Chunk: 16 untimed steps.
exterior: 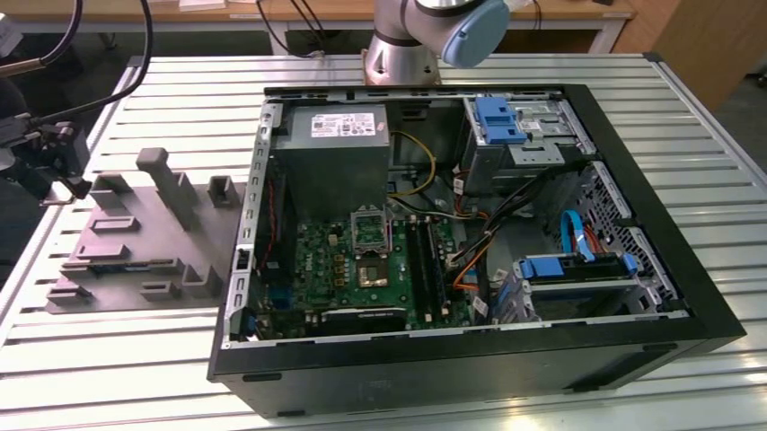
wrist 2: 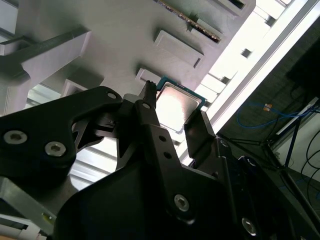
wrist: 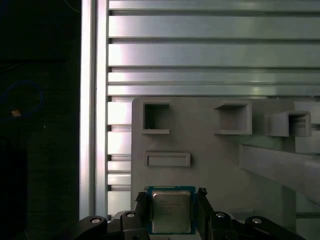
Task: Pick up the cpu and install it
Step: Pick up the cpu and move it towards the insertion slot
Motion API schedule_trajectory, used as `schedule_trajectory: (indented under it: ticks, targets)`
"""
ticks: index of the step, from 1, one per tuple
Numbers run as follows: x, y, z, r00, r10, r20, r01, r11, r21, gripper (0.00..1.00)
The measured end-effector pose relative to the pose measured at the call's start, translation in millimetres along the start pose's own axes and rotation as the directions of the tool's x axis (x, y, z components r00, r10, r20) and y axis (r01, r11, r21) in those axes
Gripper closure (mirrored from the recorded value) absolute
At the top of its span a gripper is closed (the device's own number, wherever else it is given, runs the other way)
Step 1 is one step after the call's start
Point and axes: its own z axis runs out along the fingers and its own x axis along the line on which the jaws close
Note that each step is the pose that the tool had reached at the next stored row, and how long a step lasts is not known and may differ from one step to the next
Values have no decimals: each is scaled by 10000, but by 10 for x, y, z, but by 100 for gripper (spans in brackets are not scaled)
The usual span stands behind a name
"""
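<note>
The cpu (wrist: 171, 211), a small square chip with a silvery lid and a green rim, sits between my gripper's (wrist: 171, 195) two black fingers, which press against its opposite sides. The second wrist view also shows the cpu (wrist 2: 176, 104) clamped in the gripper (wrist 2: 174, 102), just above the grey fixture plate (wrist 2: 115, 45). In the exterior view the gripper (exterior: 48, 157) hangs at the far left, over the left end of the fixture plate (exterior: 132, 260). The open computer case (exterior: 480, 359) lies to the exterior view's right, with the silver socket frame (exterior: 369, 229) on its green motherboard (exterior: 348, 278).
The fixture plate carries raised blocks and square pockets (wrist: 156, 117). A grey power supply (exterior: 336, 153), blue drive brackets (exterior: 498, 117) and loose cables (exterior: 504, 224) crowd the case around the motherboard. The slatted aluminium table (exterior: 132, 359) ends close to the gripper's left. The arm's base (exterior: 408, 45) stands behind the case.
</note>
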Motion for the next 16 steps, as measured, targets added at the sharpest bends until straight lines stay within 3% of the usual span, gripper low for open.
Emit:
schedule_trajectory:
  ticks: [16]
  targets:
    - [-1, 2, -35, 10000, 0, 0, 0, 10000, 0, 53]
